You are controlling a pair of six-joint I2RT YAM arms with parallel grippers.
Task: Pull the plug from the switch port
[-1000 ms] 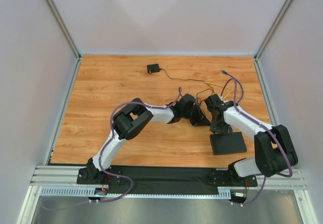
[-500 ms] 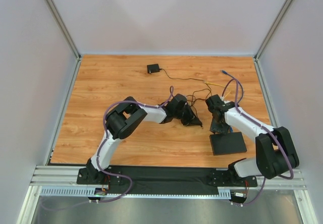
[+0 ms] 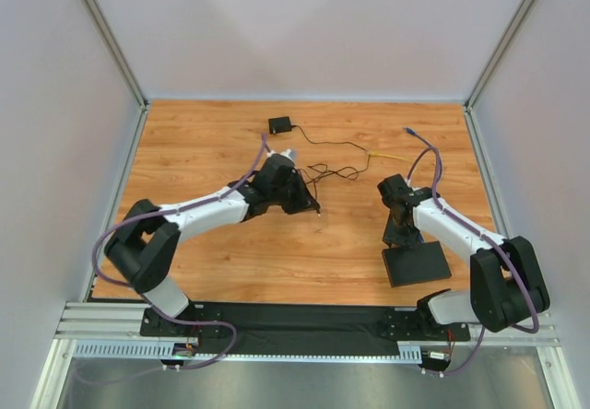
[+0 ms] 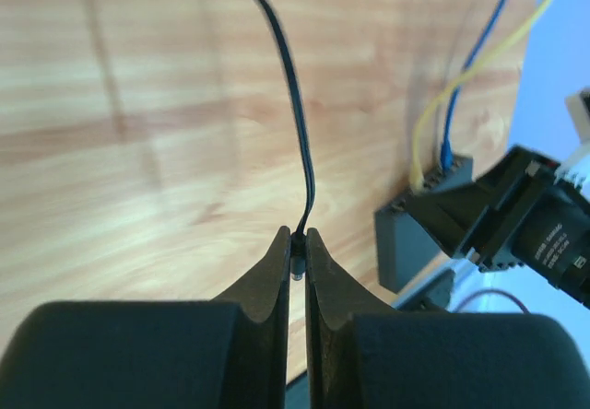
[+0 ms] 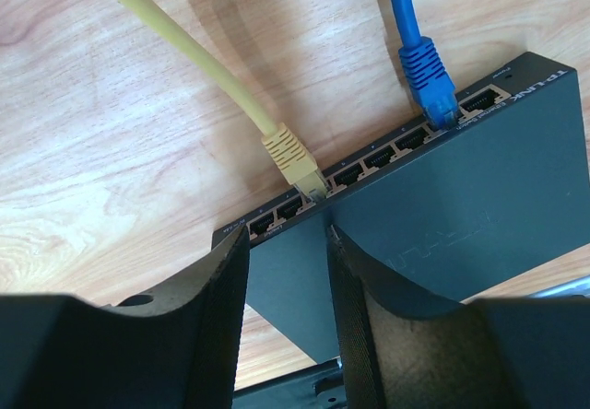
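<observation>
The switch [image 3: 417, 263] is a flat black box at the near right. Its row of ports [image 5: 369, 160] faces away from me. A yellow plug [image 5: 293, 158] and a blue plug [image 5: 429, 77] sit in two of them. My left gripper [image 3: 313, 208] [image 4: 296, 243] is shut on a small black plug [image 4: 297, 260] on a thin black cord [image 4: 300, 123], held well to the left of the switch [image 4: 406, 243] and free of it. My right gripper [image 3: 403, 239] [image 5: 288, 234] is open over the switch's top [image 5: 461, 216] by the port edge, with nothing between its fingers.
A small black square adapter [image 3: 280, 125] lies at the back, its thin cord [image 3: 323, 169] looping toward my left gripper. A yellow cable [image 3: 387, 157] and a blue cable [image 3: 410, 133] run from the switch toward the back right. Grey walls enclose the wooden table [image 3: 203, 151].
My left arm has swung left, away from the switch, carrying the black plug and dragging its cord along. The right gripper has stayed at the switch.
</observation>
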